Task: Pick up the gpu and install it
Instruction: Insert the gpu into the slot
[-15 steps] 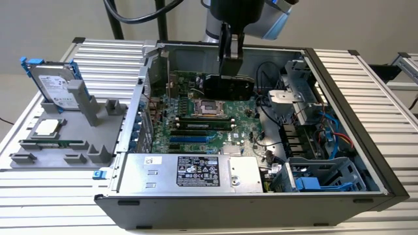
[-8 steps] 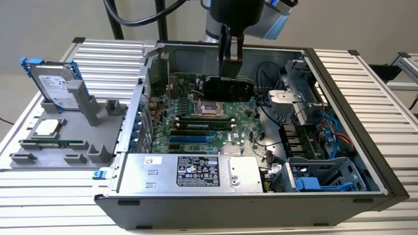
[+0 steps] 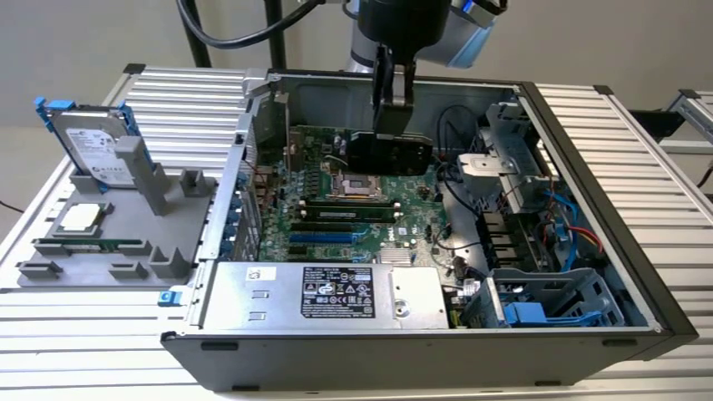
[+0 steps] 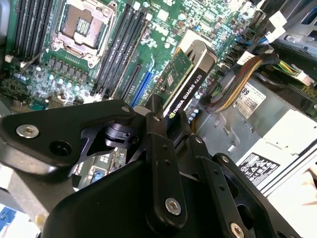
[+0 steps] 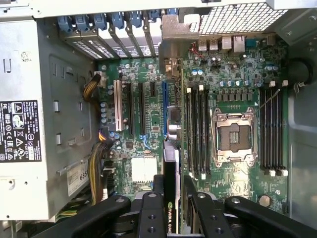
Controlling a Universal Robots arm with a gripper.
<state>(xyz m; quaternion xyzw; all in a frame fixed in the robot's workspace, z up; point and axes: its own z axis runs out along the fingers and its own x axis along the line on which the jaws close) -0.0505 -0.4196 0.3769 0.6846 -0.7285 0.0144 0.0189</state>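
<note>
The gpu [image 3: 390,153], a green card with a black cooler, hangs inside the open computer case [image 3: 624,209] above the motherboard [image 3: 334,219]. My gripper [image 3: 392,125] is shut on its upper edge. In the second wrist view the gpu [image 4: 185,82] slants away from the fingers [image 4: 157,130], green board on one side and black cooler on the other. The first wrist view shows the gpu [image 5: 171,148] edge-on between the fingers [image 5: 148,210], with its silver bracket [image 5: 171,44] toward the case's rear wall. It runs alongside a blue expansion slot [image 5: 164,106]; I cannot tell whether it touches the board.
The power supply [image 3: 323,292] fills the case's near side, with a drive cage [image 3: 546,305] beside it. Cables [image 3: 568,225] run along the exterior view's right. Outside the case, a grey fixture [image 3: 67,267] holds a hard drive [image 3: 95,146], a processor [image 3: 80,219] and a memory stick [image 3: 89,246].
</note>
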